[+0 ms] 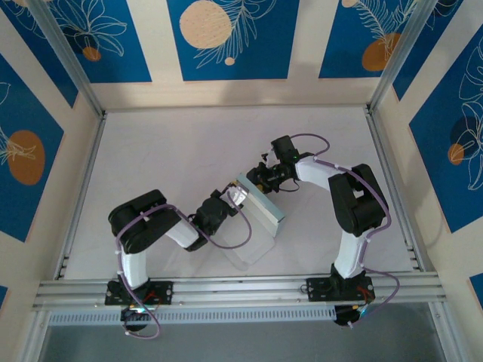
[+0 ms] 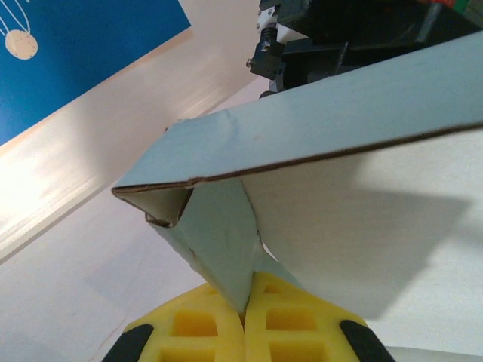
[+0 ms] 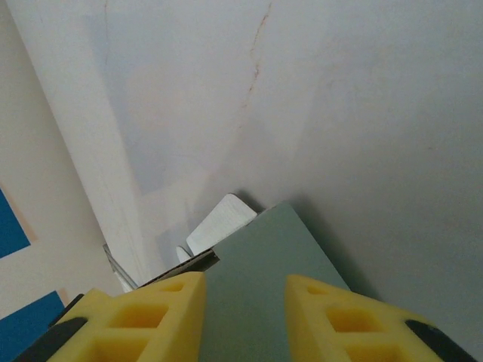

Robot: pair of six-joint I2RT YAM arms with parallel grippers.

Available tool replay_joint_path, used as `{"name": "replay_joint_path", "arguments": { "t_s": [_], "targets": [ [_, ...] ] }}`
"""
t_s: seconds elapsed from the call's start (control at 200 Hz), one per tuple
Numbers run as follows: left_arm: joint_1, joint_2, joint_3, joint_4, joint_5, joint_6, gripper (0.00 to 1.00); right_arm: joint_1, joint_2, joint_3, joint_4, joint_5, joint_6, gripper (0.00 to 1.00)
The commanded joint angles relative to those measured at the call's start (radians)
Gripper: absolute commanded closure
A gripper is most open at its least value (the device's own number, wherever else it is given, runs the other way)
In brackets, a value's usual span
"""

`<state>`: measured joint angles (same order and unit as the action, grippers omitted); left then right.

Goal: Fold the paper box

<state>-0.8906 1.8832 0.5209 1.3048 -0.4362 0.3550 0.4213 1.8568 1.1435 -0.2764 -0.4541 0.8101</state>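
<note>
Paper box (image 1: 260,205) is located mid-table (image 1: 166,151), between the two grippers, partly folded. In the top view a pale green panel is seen raised and tilted, running from far-left to near-right. A white panel (image 1: 249,247) is laid flat on the table on the near side of it.

Left gripper (image 1: 230,200) is positioned at the left end of the box. In the left wrist view, left gripper (image 2: 245,313) is seen with its yellow fingers (image 2: 196,324) pressed together, and a green flap (image 2: 219,241) is pinched between them. The flap is folded down from the corner of the box (image 2: 339,113). The green face is turned up and the white face down, with a small open pocket visible at the corner. The black body of the other arm is visible beyond the far edge.

Right gripper (image 1: 260,176) is placed at the far end of the box. In the right wrist view, right gripper (image 3: 245,290) is seen with fingers (image 3: 170,302) apart, and the green panel (image 3: 264,264) is framed between them. The panel edges are covered by both fingers. Contact with the card cannot be told. A rounded white tab (image 3: 223,219) is seen sticking out past the panel's far-left corner, over the white table (image 3: 317,90).
</note>
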Motion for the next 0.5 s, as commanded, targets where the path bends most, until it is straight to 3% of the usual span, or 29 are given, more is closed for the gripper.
{"name": "replay_joint_path", "arguments": {
  "t_s": [0.0, 0.31, 0.49],
  "targets": [
    [0.018, 0.049, 0.032, -0.057, -0.097, 0.049, 1.00, 0.083, 0.000, 0.012, -0.097, -0.328, -0.064, 0.66],
    [0.015, 0.078, 0.080, -0.069, -0.204, 0.121, 1.00, 0.140, 0.008, 0.023, 0.042, -0.486, 0.036, 0.68],
    [0.003, 0.103, 0.091, -0.044, -0.262, 0.164, 1.00, 0.148, 0.012, 0.030, 0.068, -0.502, 0.066, 0.69]
  ]
}}
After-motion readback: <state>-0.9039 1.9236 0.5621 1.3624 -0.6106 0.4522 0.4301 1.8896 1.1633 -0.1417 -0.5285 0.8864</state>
